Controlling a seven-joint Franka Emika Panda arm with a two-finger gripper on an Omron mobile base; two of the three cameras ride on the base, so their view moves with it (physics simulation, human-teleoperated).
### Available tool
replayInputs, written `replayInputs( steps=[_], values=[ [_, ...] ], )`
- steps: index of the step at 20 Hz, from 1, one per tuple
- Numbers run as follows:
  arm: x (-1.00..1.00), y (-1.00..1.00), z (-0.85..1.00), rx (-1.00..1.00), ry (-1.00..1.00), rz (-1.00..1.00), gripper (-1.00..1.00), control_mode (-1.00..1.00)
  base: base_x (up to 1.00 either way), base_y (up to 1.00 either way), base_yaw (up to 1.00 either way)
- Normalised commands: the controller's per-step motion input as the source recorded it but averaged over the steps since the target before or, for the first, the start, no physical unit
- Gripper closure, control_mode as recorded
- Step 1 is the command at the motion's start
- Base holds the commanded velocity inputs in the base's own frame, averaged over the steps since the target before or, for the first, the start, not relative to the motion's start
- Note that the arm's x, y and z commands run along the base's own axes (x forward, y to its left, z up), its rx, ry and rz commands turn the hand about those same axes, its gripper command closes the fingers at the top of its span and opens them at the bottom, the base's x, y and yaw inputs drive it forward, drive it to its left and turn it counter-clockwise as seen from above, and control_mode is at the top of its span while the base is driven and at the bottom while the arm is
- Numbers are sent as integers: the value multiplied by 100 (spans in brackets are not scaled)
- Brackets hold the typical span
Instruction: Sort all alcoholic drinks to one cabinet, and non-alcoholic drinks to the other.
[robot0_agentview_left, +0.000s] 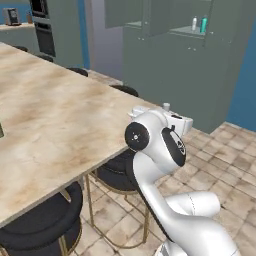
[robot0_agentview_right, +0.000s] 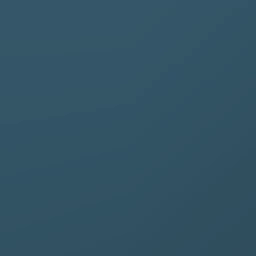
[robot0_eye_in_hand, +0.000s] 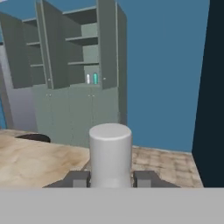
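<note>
The gripper (robot0_eye_in_hand: 111, 178) squeezes a grey-topped bottle (robot0_eye_in_hand: 110, 153) that stands straight up, while the white bottle (robot0_eye_in_hand: 88, 78) and teal bottle (robot0_eye_in_hand: 95, 78) stand upright on the cabinet shelf (robot0_eye_in_hand: 83, 62).

A glossy white arm (robot0_agentview_left: 165, 200) of rounded, tubular links is seen in the left base view, swelling into a bulbous lower housing. Its joints are marked by dark parts: a round black cap with a small pale centre (robot0_agentview_left: 136, 135) on one side, and a black oval band (robot0_agentview_left: 174, 146) around the next joint. A boxy white hand block (robot0_agentview_left: 179, 122) with the top of the held bottle showing behind it is noted. In the hand view, two squat dark grey finger tips (robot0_eye_in_hand: 78, 178) are seen.
</note>
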Motion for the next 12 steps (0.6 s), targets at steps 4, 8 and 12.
replayInputs(
  steps=[4, 8, 12],
  values=[
    [0, 0, 0, 0, 0, 0, 100, 100, 36, -85, 29],
    [0, 0, 0, 0, 0, 0, 100, 100, 36, -85, 29],
    [0, 0, 0, 0, 0, 0, 100, 100, 35, -86, 29]
  ],
)
